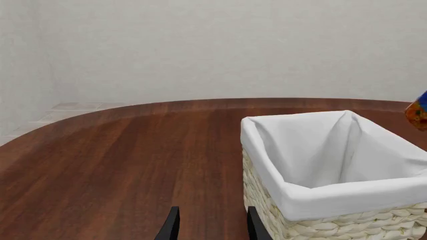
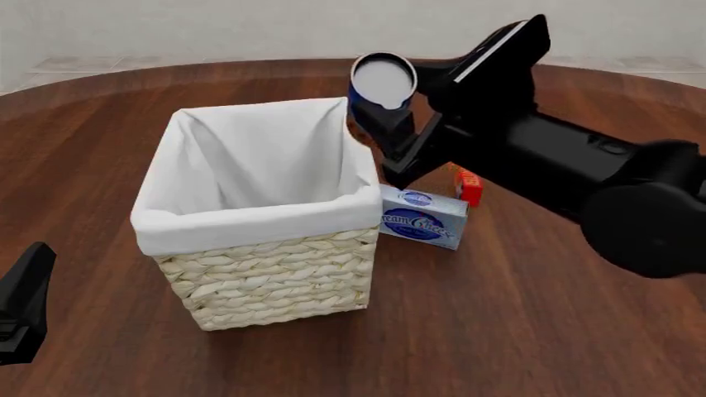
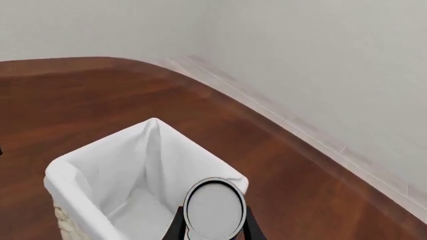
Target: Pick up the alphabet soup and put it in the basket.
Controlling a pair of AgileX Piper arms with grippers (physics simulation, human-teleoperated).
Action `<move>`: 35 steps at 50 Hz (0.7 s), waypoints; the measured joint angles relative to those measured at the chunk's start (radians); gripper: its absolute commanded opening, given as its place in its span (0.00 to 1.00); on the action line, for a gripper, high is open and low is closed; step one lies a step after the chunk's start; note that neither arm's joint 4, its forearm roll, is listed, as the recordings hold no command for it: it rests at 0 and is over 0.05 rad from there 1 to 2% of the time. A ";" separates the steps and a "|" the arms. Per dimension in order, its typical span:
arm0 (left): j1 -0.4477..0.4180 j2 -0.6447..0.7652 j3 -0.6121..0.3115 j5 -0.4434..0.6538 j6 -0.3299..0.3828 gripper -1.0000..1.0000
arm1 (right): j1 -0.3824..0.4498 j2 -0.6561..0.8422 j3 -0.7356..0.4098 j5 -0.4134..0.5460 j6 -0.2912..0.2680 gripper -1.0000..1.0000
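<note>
The right gripper (image 2: 388,116) holds the alphabet soup (image 2: 381,89) in the air, its jaws clamped on the can's sides. The can is tipped: its pale lid faces up and toward the near side of the bench (image 2: 530,331), so the long axis leans rather than standing upright. In the right wrist view the lid (image 3: 214,208) shows as a near-full disc between the two dark fingers (image 3: 177,227), with the open basket (image 3: 100,170) lying below and beyond the jaws.

From the front, the held can hangs just past the basket's (image 2: 259,219) far right corner, above rim level, not inside it. Below the right jaws and beside the basket on the bench rests a blue-white cream cheese box (image 2: 424,217), with a small orange-red box (image 2: 469,187) just behind it.

The left gripper (image 1: 210,225) sits low near the bench, its jaws apart with nothing between them, the basket's wicker wall just beside one finger.
</note>
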 measured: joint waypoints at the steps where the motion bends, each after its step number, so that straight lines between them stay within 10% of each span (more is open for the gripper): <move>1: 0.000 0.000 0.000 0.000 0.000 1.00 | 0.004 0.004 -0.003 -0.001 0.001 0.00; 35: 0.000 0.000 0.000 0.000 0.000 1.00 | 0.115 0.130 -0.133 0.006 0.020 0.00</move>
